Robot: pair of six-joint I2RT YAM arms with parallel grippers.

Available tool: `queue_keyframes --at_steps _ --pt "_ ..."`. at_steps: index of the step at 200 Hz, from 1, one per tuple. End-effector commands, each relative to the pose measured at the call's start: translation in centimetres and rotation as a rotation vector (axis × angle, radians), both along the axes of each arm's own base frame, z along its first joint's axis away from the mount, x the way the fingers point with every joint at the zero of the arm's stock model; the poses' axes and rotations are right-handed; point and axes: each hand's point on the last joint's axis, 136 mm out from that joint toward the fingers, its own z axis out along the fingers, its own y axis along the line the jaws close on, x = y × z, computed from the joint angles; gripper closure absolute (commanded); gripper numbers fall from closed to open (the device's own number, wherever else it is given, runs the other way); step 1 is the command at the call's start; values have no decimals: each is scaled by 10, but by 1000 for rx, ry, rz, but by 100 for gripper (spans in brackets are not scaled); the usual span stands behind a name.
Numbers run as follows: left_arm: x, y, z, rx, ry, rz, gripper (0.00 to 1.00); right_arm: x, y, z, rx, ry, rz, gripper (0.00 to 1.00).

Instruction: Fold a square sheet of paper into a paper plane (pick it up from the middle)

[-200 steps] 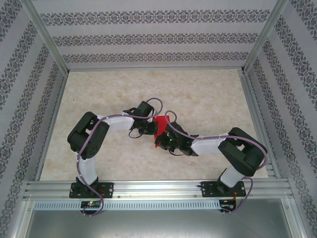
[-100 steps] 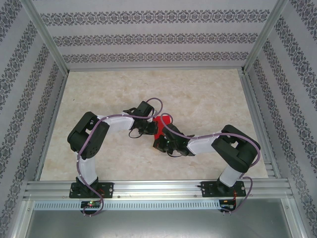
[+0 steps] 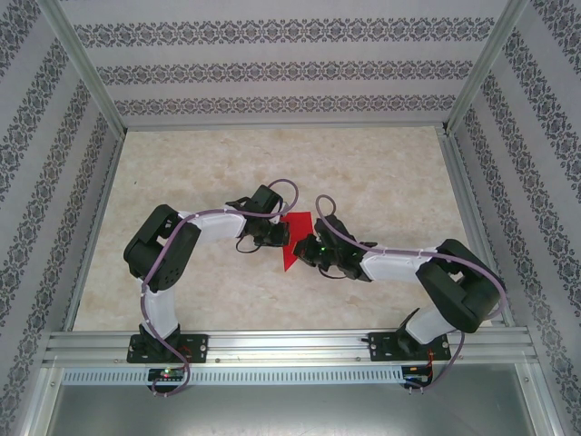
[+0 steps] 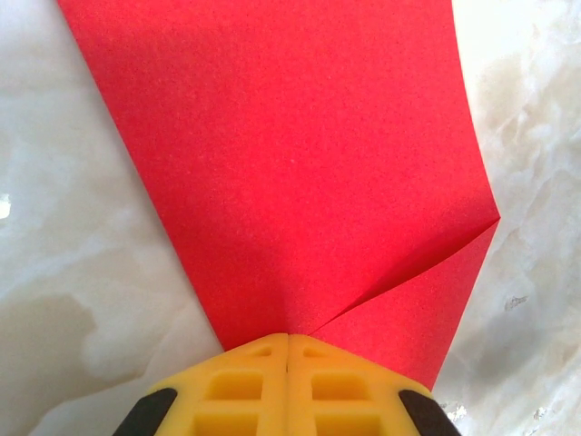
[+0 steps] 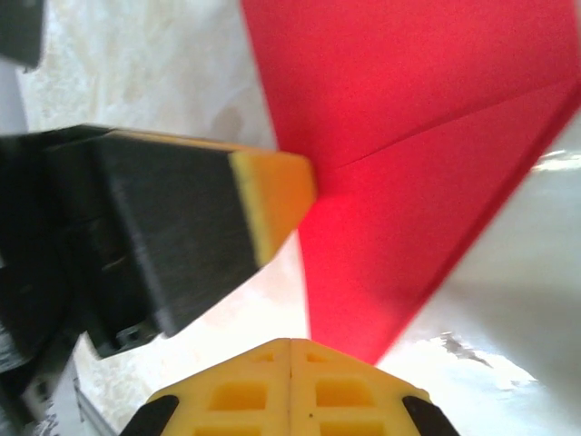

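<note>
Paper: the square sheet of paper [image 3: 293,243] is at the middle of the pale marbled desk [image 3: 381,173], between the two claws, with a slanting crease across one corner.
Left claw: the left claw [image 4: 288,350] has its fingers pressed together and presses down on the paper near its edge.
Right claw: the right claw [image 5: 290,354] has its fingers pressed together at the paper's pointed corner. Whether it pinches that corner cannot be told.
</note>
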Motion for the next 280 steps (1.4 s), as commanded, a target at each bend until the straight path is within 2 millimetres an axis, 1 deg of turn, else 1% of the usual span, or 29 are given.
queue_keyframes --at_steps 1,23,58,73,87,100,112,136,150,155,170,186,200,221,236,253,280 --pt "-32 62 -73 300 141 56 100 5 -2 -6 -35 -10 21 96" --pt "-32 61 -72 299 141 53 100 10 1 -11 -35 3 35 96" --pt "-31 60 -71 294 137 49 100 9 0 -29 -53 47 32 96" --pt "-28 56 -68 277 130 40 100 7 -2 -36 -61 65 18 96" --pt "-23 49 -60 250 116 33 99 5 -6 -43 -69 86 1 96" --pt "-17 38 -48 203 97 26 98 2 -10 -48 -76 105 -20 97" --pt "-9 27 -32 150 72 24 95 2 -13 -50 -78 112 -40 97" --pt "4 9 9 38 8 31 85 0 -16 -51 -80 123 -75 97" --pt "6 3 32 -23 -26 39 77 1 -16 -50 -77 124 -93 97" --pt "5 3 37 -38 -33 44 75 1 -15 -49 -75 123 -98 97" --pt "-1 4 49 -79 -46 59 74 2 -14 -48 -69 125 -114 97" --pt "-12 8 53 -110 -37 77 76 3 -13 -46 -59 128 -130 97" --pt "-25 11 51 -145 -8 90 82 3 -11 -45 -47 129 -142 97" --pt "-41 7 49 -221 50 92 90 5 -10 -41 -30 125 -151 97" --pt "-50 2 46 -265 86 81 92 5 -8 -40 -24 125 -150 97" --pt "-55 -4 43 -291 109 61 95 6 -7 -40 -20 126 -149 97" --pt "-57 -11 39 -296 128 43 95 5 -6 -41 -17 134 -146 97"
